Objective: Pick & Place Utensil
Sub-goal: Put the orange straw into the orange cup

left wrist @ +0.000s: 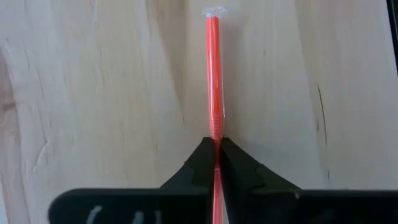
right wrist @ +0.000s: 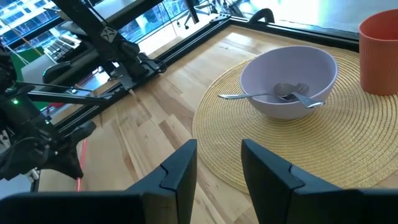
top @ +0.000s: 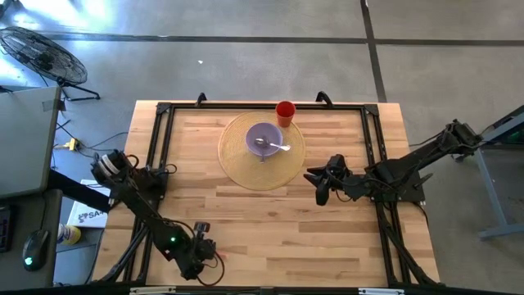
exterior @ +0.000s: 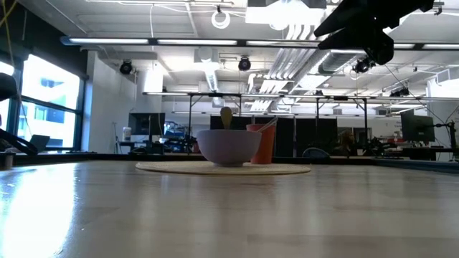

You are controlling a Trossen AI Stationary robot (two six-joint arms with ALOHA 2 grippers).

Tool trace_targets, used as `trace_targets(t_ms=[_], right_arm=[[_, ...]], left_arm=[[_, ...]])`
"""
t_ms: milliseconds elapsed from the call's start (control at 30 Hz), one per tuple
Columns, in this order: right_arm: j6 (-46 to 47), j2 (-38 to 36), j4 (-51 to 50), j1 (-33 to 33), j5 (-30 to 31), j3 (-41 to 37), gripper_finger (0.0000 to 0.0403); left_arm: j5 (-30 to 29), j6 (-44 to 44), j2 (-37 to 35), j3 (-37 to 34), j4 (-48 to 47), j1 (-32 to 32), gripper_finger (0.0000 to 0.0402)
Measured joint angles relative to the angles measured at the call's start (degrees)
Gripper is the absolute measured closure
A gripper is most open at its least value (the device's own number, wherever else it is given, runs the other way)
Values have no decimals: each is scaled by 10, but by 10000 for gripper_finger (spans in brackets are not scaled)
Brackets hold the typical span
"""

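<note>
A thin red straw (left wrist: 213,74) lies level over the wood by the table's near-left edge, and my left gripper (left wrist: 215,152) is shut on it. In the high view this gripper (top: 201,260) sits near the near edge. A lilac bowl (top: 264,139) holding a spoon and a fork (right wrist: 292,92) stands on a round woven mat (top: 246,168). A red cup (top: 285,113) stands at the mat's far rim. My right gripper (right wrist: 219,168) is open, in the air right of the mat (top: 321,188), and touches nothing. My left gripper pinches the red straw between its two fingertips (left wrist: 202,158), partway along its length (left wrist: 214,134). The fingers come from above, pointing down, and lie across the straw. The straw's long end runs out level over the wood; whether it rests on the table I cannot tell.
Black frame rails (top: 160,147) run along the table's left, far and right sides. Bare wood (top: 270,229) stretches between the mat and the near edge. A fan (top: 41,53) and a desk with a mouse (top: 33,250) stand off the table to the left.
</note>
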Motion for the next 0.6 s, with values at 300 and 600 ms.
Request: trace_targets(t_ms=[300, 600], right_arm=[[-74, 0, 30, 4, -2, 0, 284], [-229, 83, 159, 37, 16, 0, 284]], left_arm=[[-106, 105, -1, 20, -21, 1, 394], [-270, 250, -97, 31, -16, 10, 400]])
